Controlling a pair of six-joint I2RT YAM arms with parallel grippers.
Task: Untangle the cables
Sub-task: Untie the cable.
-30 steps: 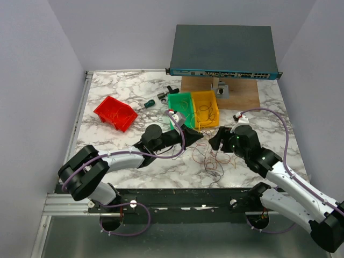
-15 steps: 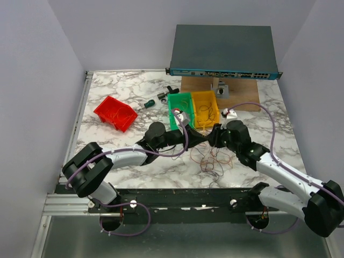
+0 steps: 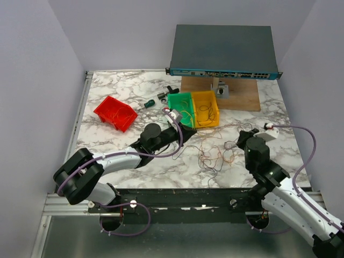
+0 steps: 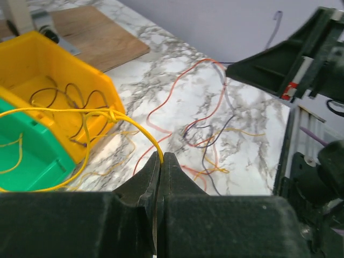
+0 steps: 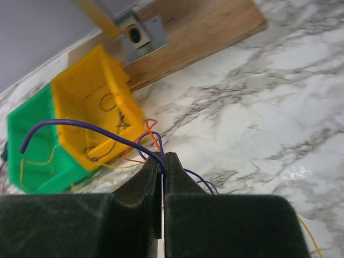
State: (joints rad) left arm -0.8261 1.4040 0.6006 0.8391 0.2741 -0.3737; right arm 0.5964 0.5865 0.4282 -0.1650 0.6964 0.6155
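Note:
The cables lie as a loose tangle of thin orange, red, yellow and dark wires on the marble between the two arms. My left gripper is shut on a yellow cable, which loops back over the bins' near corner. The left gripper pinches it at the fingertips. My right gripper stands to the right of the tangle. In the right wrist view the right gripper is shut on a dark purple cable, which arches left, and an orange cable loops just beyond the tips.
A green bin and a yellow bin, both holding some wires, stand side by side behind the tangle. A red bin lies tipped at the left. A screwdriver, a wooden board and a network switch are at the back.
My right gripper reached in to the tangle, shut on the purple cable and drew back to the right with it. My left gripper stayed shut on the yellow cable, moving slightly.

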